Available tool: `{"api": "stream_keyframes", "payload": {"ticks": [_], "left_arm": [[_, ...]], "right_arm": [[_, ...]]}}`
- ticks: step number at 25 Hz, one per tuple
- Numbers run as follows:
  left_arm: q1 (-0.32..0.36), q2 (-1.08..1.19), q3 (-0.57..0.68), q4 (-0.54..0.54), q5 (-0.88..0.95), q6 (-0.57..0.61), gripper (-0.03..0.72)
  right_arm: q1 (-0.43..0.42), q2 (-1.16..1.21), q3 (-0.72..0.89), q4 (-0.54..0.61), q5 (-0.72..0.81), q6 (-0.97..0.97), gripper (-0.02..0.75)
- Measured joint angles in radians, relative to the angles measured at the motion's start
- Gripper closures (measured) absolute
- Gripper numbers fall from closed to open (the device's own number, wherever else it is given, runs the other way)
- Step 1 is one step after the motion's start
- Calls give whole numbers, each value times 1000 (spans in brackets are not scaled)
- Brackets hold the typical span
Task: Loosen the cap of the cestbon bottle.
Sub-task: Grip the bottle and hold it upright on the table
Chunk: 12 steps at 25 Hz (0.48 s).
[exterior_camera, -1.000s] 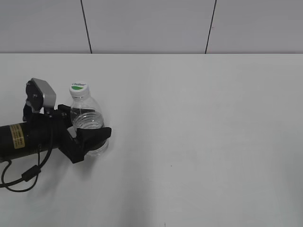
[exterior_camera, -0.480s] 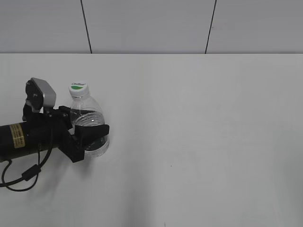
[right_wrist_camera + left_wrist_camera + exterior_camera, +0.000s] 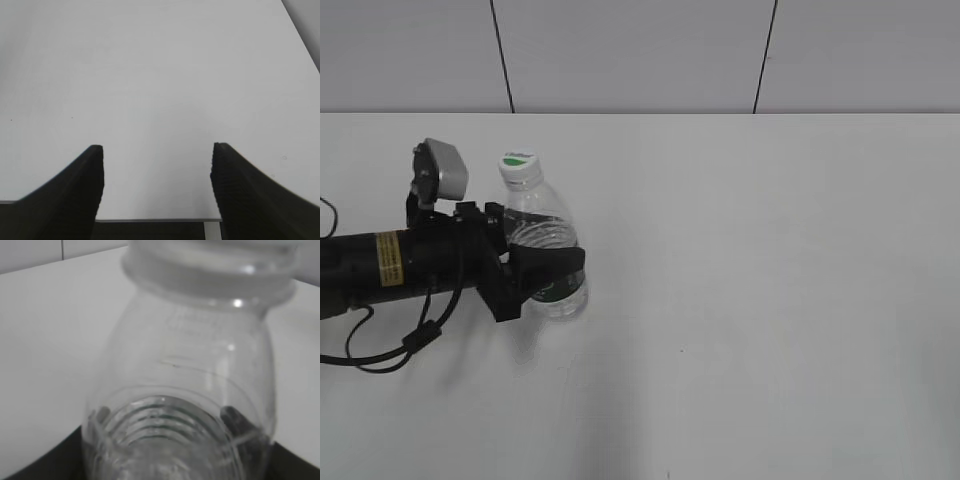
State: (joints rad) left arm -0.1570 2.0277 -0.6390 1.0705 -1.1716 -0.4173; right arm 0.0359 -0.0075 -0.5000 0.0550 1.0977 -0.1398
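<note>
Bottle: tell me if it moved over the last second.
Yes. The bottle, held by the left tool, shifted right, toward the wall's right seam.

Left wrist cam is blurry up close: bottle fills it, cap cut off on top, label hidden.

Upright cestbon bottle (white cap on)

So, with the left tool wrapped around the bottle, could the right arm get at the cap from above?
Probably yes. The cap stands clear above the left tool, which grips the cestbon bottle lower down. The right tool is open over bare table, out of the exterior view, so its reach is uncertain.
</note>
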Motion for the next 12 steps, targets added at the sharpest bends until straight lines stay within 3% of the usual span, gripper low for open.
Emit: {"api": "stream_keyframes", "payload": {"ticks": [6,12], "left_arm": [[-104,1,-158,72,39,-107,289],[-198,5,-320,84,132,-139,289]], "right_arm": [[0,0,0,0,0,0,218],[0,0,0,0,0,0,218]]}}
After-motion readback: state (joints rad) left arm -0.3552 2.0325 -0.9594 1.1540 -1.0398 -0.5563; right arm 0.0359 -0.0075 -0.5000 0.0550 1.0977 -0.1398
